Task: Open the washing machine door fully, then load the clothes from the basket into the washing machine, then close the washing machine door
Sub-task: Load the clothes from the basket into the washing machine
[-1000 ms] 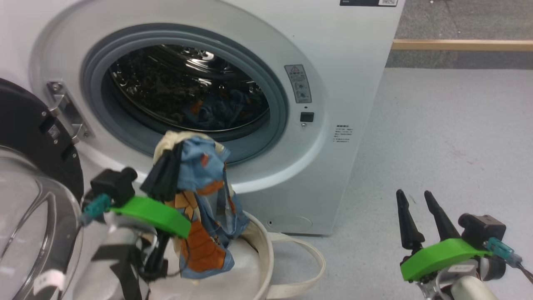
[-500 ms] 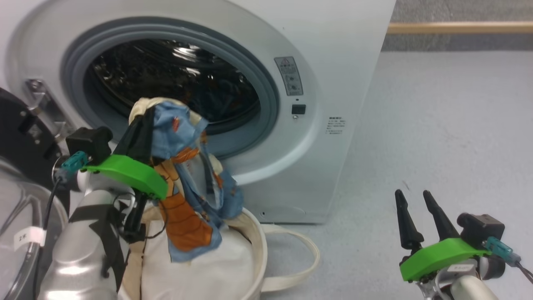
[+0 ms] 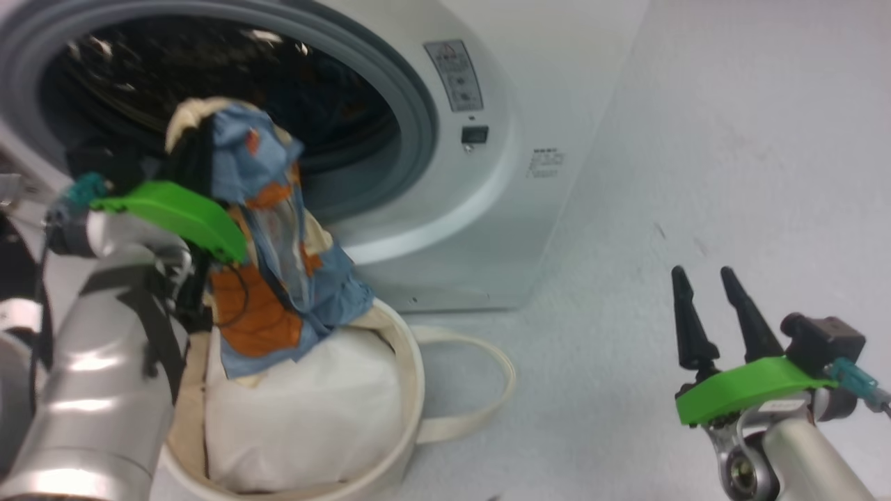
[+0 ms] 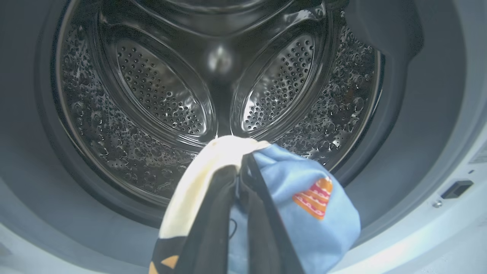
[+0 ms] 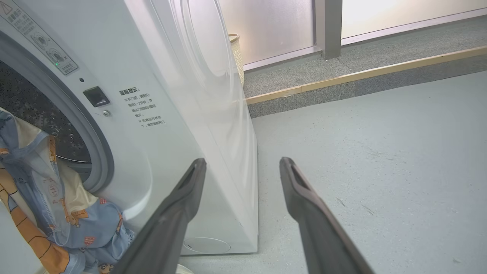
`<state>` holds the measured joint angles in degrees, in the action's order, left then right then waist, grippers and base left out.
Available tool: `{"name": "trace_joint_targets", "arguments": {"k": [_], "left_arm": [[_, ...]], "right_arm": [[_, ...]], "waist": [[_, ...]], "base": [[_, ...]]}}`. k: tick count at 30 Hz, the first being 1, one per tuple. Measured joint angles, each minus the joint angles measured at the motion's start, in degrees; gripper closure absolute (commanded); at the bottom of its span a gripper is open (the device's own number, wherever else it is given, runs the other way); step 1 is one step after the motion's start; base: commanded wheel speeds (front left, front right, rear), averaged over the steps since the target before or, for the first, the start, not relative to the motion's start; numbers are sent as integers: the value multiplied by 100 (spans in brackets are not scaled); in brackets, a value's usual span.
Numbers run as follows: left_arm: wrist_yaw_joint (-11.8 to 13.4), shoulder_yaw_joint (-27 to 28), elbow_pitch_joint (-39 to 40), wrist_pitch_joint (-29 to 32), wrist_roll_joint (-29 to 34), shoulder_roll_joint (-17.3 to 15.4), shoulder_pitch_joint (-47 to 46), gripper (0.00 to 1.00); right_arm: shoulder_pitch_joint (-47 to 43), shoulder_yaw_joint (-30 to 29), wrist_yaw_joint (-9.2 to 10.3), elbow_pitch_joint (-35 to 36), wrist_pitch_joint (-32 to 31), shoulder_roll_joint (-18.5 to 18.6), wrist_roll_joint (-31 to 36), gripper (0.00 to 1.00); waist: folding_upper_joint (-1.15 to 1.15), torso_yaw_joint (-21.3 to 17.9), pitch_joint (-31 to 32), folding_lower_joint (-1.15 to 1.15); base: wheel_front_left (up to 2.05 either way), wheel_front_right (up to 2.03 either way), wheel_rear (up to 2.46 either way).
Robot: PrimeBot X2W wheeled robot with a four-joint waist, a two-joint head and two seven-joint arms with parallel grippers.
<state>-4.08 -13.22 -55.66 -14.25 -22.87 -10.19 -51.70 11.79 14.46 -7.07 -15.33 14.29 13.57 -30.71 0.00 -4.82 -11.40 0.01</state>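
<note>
The washing machine stands with its round mouth uncovered, showing the grey ring and the steel drum. Its door is partly in view at the left edge. My left gripper is shut on the clothes, a blue, cream and orange printed piece. It holds them up right in front of the drum mouth, and the cloth hangs down over the basket. In the left wrist view the fingertips pinch the fabric. My right gripper stands open and empty over the floor at the right.
White padding fills the basket, whose loop handle lies on the grey floor. In the right wrist view, a raised step with a wooden edge runs behind the machine, with a woven bin beside it.
The head camera has moved closer and lower. My left gripper has carried the clothes closer to the drum mouth. The right gripper stays open in place.
</note>
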Motion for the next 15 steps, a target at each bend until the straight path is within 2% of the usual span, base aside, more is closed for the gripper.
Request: {"name": "trace_joint_targets", "arguments": {"k": [15], "left_arm": [[2, 311, -312, -4, 441, -104, -1032, 100]], "right_arm": [[357, -321, 0, 410, 0, -69, 291, 0]], "waist": [[0, -482, -1338, 0]], "base": [[0, 0, 0]]}}
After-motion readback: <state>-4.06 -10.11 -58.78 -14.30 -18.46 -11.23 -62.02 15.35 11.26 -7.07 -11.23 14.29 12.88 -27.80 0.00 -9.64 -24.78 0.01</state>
